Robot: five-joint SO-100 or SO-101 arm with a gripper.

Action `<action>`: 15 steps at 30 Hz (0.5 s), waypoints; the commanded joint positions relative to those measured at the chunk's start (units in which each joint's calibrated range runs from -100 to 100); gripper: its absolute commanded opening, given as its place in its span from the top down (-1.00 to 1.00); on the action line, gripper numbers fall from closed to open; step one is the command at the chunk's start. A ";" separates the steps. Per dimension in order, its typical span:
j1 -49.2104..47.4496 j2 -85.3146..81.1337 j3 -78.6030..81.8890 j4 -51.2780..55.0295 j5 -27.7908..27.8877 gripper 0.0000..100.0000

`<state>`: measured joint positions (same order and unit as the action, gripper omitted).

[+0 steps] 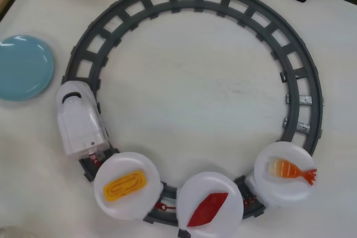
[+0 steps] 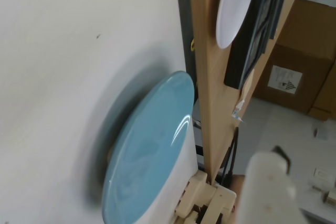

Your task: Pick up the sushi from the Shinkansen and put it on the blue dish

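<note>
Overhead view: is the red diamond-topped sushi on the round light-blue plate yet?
No. The red diamond-topped sushi sits on a round white plate behind the white toy train, and the light-blue plate is bare.

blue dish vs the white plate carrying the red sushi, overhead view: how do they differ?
The blue dish is light blue; the white plate is white. The blue dish is empty; the white plate holds the sushi with a red diamond-shaped topping. The blue dish lies on the table outside the track, at the picture's left edge; the white plate rides over the track behind the Shinkansen. Both are round, glossy and lie flat.
</note>
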<state>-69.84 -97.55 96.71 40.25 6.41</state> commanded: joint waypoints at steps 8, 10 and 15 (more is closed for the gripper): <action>-0.23 -0.37 -0.49 0.05 -0.40 0.61; -0.23 -0.37 -0.49 0.05 -0.40 0.61; -0.05 -0.37 -0.58 0.05 -0.40 0.61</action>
<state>-69.84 -97.55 96.71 40.25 6.41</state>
